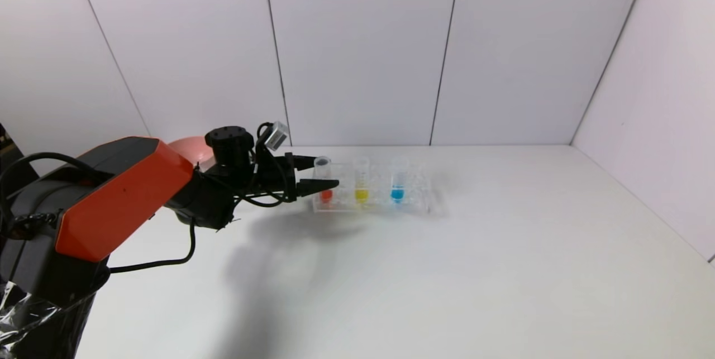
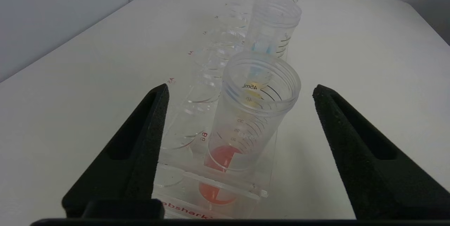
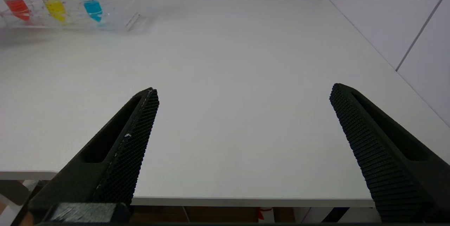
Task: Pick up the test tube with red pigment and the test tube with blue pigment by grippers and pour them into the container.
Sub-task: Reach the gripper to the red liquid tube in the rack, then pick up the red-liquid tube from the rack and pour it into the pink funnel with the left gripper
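The test tube with red pigment (image 1: pixel 324 180) stands upright at the left end of a clear rack (image 1: pixel 413 202). The test tube with blue pigment (image 1: pixel 397 183) stands two places to its right. My left gripper (image 1: pixel 321 173) is open, with one finger on each side of the red tube's upper part and not touching it. In the left wrist view the gripper (image 2: pixel 240 89) straddles the red tube (image 2: pixel 253 113) with clear gaps. My right gripper (image 3: pixel 242 90) is open and empty over the table's near edge, far from the red tube (image 3: pixel 17 6) and the blue tube (image 3: pixel 92 6). The container, a pink bowl, is partly in view.
A yellow-liquid tube (image 1: pixel 361 183) stands between the red and blue tubes. The pink bowl (image 1: pixel 192 149) shows partly behind my left arm at the back left. White walls close the table at the back and right.
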